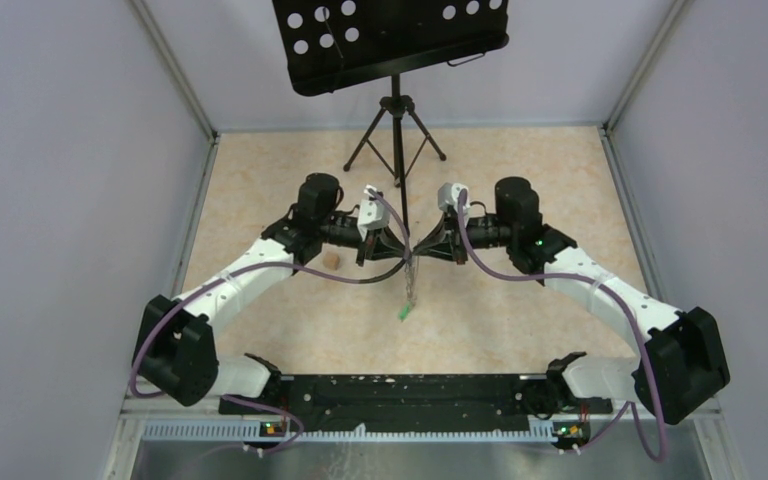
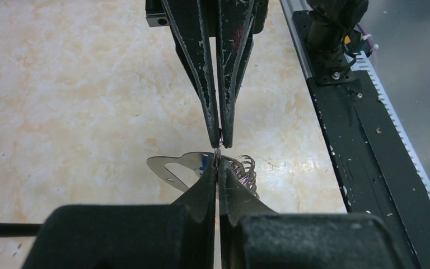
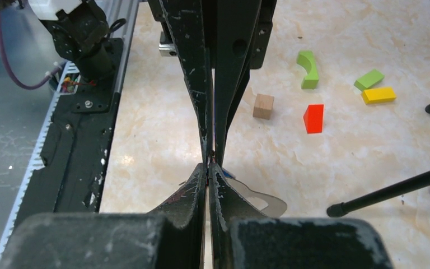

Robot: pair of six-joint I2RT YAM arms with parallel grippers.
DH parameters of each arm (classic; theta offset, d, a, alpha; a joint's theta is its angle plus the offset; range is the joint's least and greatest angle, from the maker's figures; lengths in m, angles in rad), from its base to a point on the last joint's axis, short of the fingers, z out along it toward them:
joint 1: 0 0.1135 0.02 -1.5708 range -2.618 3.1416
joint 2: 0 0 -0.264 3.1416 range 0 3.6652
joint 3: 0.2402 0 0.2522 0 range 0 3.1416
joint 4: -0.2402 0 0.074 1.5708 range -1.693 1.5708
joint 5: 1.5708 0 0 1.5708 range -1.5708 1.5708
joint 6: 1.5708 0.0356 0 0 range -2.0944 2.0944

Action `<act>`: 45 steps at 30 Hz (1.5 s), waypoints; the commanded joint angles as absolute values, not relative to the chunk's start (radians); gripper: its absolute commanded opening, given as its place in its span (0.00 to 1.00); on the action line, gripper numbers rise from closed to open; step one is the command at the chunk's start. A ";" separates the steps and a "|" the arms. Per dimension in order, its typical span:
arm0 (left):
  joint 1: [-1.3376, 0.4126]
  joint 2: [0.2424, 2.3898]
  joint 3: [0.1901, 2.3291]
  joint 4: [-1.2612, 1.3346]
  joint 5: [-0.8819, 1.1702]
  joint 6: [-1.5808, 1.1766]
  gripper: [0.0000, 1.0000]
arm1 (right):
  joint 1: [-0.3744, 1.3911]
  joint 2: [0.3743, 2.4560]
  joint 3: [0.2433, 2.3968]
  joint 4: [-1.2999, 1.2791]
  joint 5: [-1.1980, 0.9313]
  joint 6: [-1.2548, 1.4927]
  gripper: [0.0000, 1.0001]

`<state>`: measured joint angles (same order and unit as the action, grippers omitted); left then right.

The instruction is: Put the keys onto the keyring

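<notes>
Nearest, the green tag (image 1: 403, 313) sits at the near end of the chain (image 1: 410, 283), which runs back to the meeting fingertips. Whether the tag rests on the table (image 1: 290, 330) I cannot tell. At mid-table the left gripper (image 2: 217, 170) and right gripper (image 3: 208, 168) meet tip to tip, each with jaws pressed together, pinching the keyring (image 2: 171, 168) at its edge. The keyring is a flat metal loop, and the blue tag (image 2: 203, 162) touches it beside the tips. Left of the grippers lie a wooden cube (image 3: 263, 106), a red block (image 3: 313, 118), a yellow block (image 3: 378, 95), a curved green block (image 3: 308, 68) and a plain green block (image 3: 368, 79). Farthest, the tripod (image 1: 395, 140) stands mid-table.
</notes>
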<state>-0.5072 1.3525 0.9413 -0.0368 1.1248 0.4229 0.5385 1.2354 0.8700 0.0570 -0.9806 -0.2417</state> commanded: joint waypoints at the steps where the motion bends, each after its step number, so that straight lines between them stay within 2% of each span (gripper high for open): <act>1: -0.507 1.311 1.012 -0.169 1.043 0.488 0.00 | 0.525 1.240 0.893 -0.011 -0.955 -0.344 0.02; 5: -0.514 1.323 1.044 -0.243 1.003 0.512 0.00 | 0.525 1.249 0.900 -0.042 -0.951 -0.365 0.06; 12: -0.530 1.328 1.058 -0.255 0.974 0.506 0.00 | 0.529 1.259 0.898 -0.040 -0.964 -0.364 0.07; 16: -0.540 1.337 1.062 -0.255 0.961 0.505 0.00 | 0.538 1.258 0.901 -0.049 -0.974 -0.369 0.12; 20: -0.546 1.334 1.058 -0.243 0.972 0.495 0.00 | 0.540 1.258 0.898 -0.038 -0.972 -0.357 0.25; 45: -0.574 1.320 1.011 -0.229 0.985 0.519 0.00 | 0.569 1.237 0.931 -0.093 -0.882 -0.405 0.33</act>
<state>-0.5632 1.3491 1.0153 -0.2630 0.9520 0.5007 0.5674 1.2842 0.8719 -0.0776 -0.8829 -0.3523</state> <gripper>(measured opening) 0.004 0.326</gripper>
